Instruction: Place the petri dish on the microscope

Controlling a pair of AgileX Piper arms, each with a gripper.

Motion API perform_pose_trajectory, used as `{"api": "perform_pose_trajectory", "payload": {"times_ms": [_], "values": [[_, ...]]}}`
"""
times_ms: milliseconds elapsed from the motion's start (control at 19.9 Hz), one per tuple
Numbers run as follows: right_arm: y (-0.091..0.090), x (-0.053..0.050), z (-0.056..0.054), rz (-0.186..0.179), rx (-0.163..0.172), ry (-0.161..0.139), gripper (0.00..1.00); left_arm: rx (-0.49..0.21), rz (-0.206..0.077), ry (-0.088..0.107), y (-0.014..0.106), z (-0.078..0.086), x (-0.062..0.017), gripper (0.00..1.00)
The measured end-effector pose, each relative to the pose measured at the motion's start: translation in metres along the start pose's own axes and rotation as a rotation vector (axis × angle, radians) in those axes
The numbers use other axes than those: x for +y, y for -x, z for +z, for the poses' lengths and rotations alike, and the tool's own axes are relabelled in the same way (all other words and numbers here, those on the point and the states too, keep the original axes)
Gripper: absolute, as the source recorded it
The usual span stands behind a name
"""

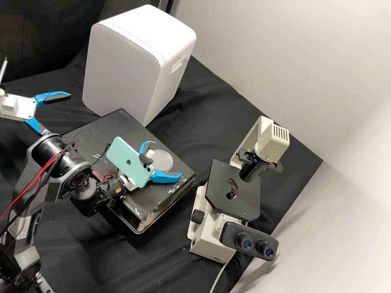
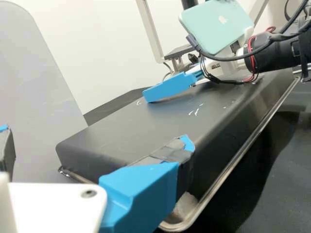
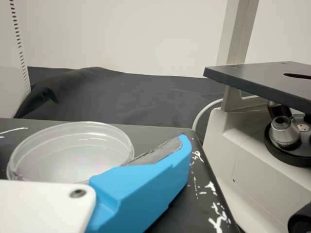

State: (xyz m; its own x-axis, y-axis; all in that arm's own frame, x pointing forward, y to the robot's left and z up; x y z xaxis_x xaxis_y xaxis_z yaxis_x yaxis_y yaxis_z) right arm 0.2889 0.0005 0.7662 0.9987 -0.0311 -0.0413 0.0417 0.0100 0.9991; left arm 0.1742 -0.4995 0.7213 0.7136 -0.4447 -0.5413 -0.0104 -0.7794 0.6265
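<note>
A clear round petri dish (image 1: 161,160) (image 3: 68,151) lies on a black raised tray (image 1: 102,136) in the middle of the bench. My right gripper (image 1: 167,159) stands open at the dish, one blue finger on each side of it; its near finger (image 3: 146,179) lies along the dish's rim. The beige microscope (image 1: 211,228) stands to the right of the tray, its black stage (image 1: 234,189) (image 3: 262,77) bare. My left gripper (image 1: 57,114) (image 2: 95,145) stands open at the tray's far left end, with nothing between its fingers.
A tall white box (image 1: 134,61) stands behind the tray. A mint phone (image 1: 129,162) (image 2: 216,24) is fixed on the right arm's wrist. The bench is draped in black cloth (image 1: 211,118), with a white wall at the right.
</note>
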Motion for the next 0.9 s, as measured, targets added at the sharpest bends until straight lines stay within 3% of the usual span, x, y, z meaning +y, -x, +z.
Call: {"api": "perform_pose_trajectory", "payload": {"times_ms": [201,251,902], "values": [[-0.0021,-0.0002,0.0,0.002,0.002,0.0,1.0,0.0,0.0,0.0,0.0,0.0,0.0,1.0],[-0.0021,-0.0002,0.0,0.002,0.002,0.0,0.0,0.0,0.0,0.0,0.0,0.0,0.0,1.0],[-0.0027,-0.0018,0.0015,0.0,0.0,0.001,0.0,-0.001,-0.002,0.001,-0.0024,-0.0014,-0.0003,1.0]]}}
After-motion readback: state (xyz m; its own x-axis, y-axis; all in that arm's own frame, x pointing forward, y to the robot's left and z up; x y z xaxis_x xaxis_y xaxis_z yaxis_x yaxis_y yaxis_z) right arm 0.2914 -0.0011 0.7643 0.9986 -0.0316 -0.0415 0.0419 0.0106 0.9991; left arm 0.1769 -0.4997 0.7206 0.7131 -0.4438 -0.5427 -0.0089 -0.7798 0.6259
